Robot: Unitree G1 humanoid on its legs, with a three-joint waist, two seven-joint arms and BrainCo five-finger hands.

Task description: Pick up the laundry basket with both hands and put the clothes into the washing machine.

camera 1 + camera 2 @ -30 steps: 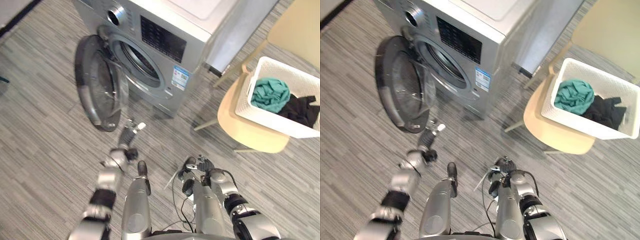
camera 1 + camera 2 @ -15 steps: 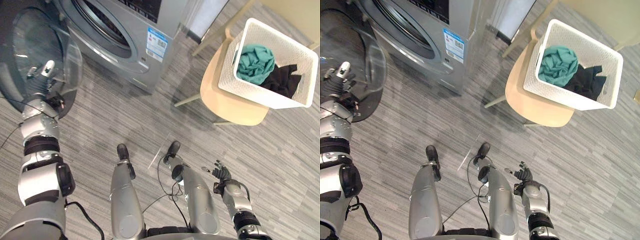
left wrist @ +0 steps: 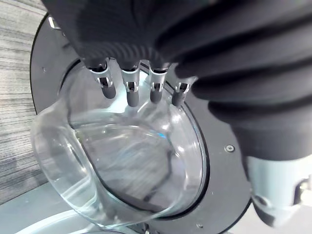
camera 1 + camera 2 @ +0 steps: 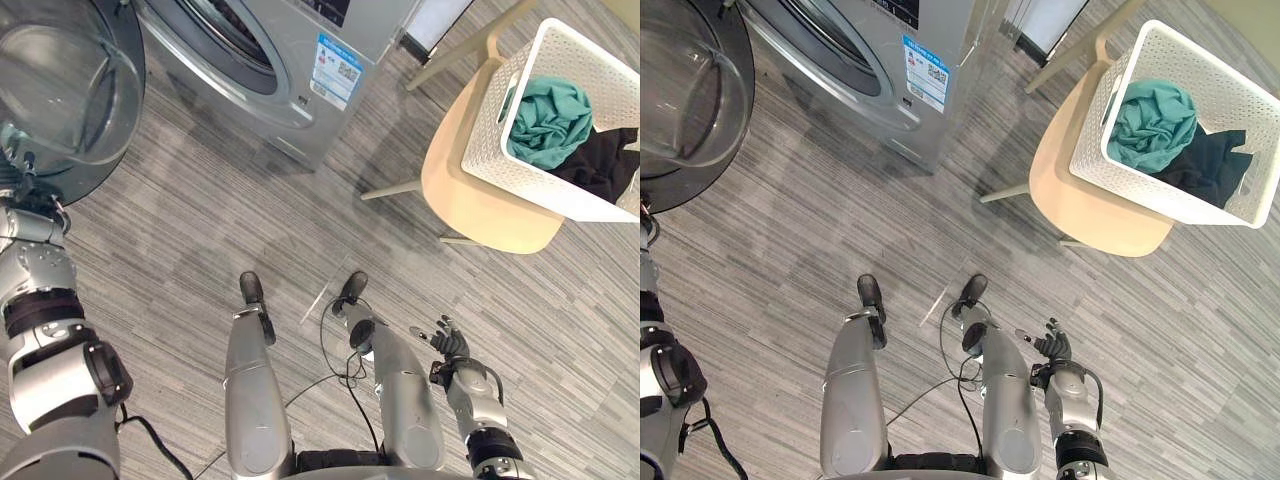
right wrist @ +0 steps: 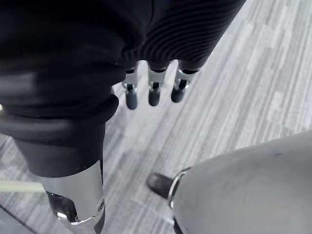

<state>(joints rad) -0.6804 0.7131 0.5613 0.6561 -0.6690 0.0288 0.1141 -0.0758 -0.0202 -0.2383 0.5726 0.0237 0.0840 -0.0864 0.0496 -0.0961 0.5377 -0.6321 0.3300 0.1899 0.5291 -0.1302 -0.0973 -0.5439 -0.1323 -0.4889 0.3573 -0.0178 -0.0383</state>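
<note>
Sitting on the chair [image 4: 478,212] near the washing machine [image 4: 300,60], the laundry basket [image 4: 490,140] holds its clothes [image 4: 545,120], well apart from both hands; left hand [image 3: 131,92] hovers slack-fingered by the open door [image 4: 60,90], right hand [image 4: 445,340] hangs loose, so lifting and loading are, I'd say, yet to begin

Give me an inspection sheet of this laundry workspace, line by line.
surface: grey striped floor.
job's things: white basket on a chair, teal cloth and black cloth inside; washing machine with its door swung open.
clutter: nothing seen.
hands: left hand open, fingers straight at the door's glass, contact unclear; right hand open, low over the floor, holding nothing.
cables: thin black ones on the floor around the legs and trailing from the left arm.
surroundings: the tan chair stands right of the washing machine.
</note>
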